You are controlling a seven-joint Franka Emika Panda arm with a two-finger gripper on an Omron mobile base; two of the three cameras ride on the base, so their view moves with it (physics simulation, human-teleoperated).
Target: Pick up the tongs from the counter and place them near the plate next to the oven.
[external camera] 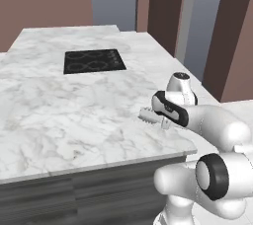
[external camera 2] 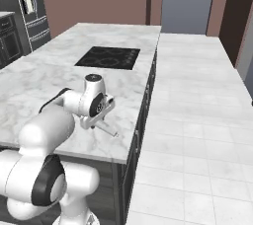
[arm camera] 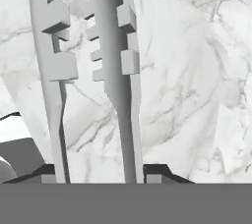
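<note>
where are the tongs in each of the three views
Left base view: tongs right of centre, ridged end poking left from the hand.
Right base view: lower centre, under the hand, near the counter edge.
Hand view: two arms running up the left half.
Shared landmark: the black cooktop behind, in both base views.

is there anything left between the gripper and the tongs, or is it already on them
Nothing visible stands between them. In the hand view the tongs run up from between the two fingertips of the gripper, which appears shut on them. The left base view shows their ridged end poking out beside the hand, just above the counter.
</note>
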